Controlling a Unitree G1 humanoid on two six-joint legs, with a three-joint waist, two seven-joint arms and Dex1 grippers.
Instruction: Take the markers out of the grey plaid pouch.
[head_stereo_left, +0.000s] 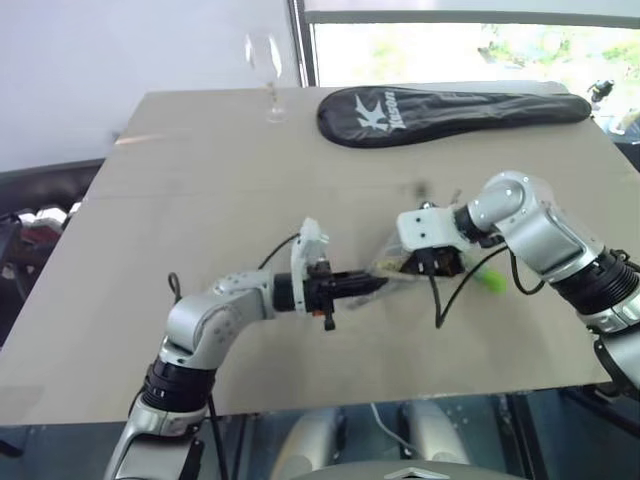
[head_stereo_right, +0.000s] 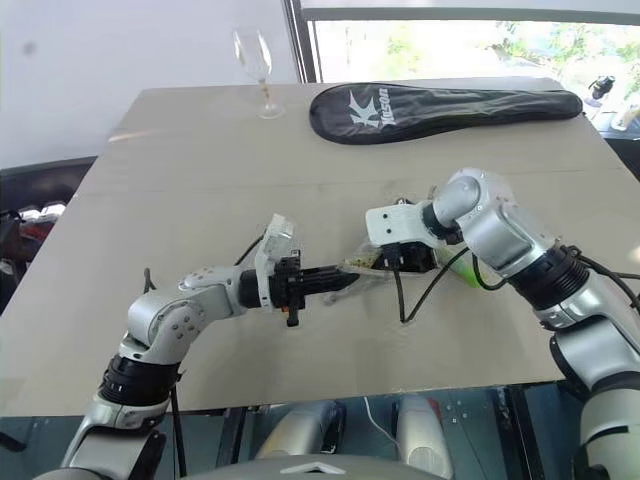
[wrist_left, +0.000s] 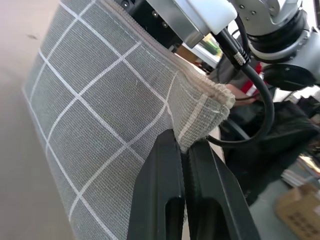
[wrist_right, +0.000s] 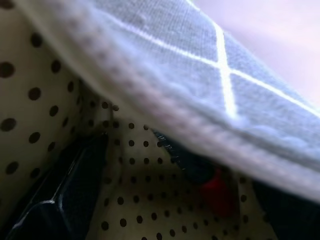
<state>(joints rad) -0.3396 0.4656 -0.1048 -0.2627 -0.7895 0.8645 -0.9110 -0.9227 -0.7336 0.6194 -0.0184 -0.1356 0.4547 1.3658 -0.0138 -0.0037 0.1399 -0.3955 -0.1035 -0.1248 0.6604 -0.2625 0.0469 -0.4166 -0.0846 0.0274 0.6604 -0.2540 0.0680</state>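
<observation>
The grey plaid pouch (head_stereo_left: 386, 266) lies mid-table between my two grippers. My left gripper (wrist_left: 181, 142) is shut on a corner of the pouch's rim, pinching the fabric. My right gripper (head_stereo_left: 432, 264) points down into the pouch's mouth and is open. In the right wrist view its dark finger (wrist_right: 70, 192) rests against the dotted lining (wrist_right: 45, 100) under the plaid flap (wrist_right: 225, 65). A dark marker with a red part (wrist_right: 214, 186) lies inside the pouch ahead of that finger. A lime green marker (head_stereo_left: 490, 280) lies on the table under my right wrist, beside the pouch.
A long black racket cover (head_stereo_left: 450, 112) lies along the far edge of the tan table (head_stereo_left: 200, 200). A wine glass (head_stereo_left: 266, 70) stands at the far left-centre. Loose black cables hang from both wrists over the table.
</observation>
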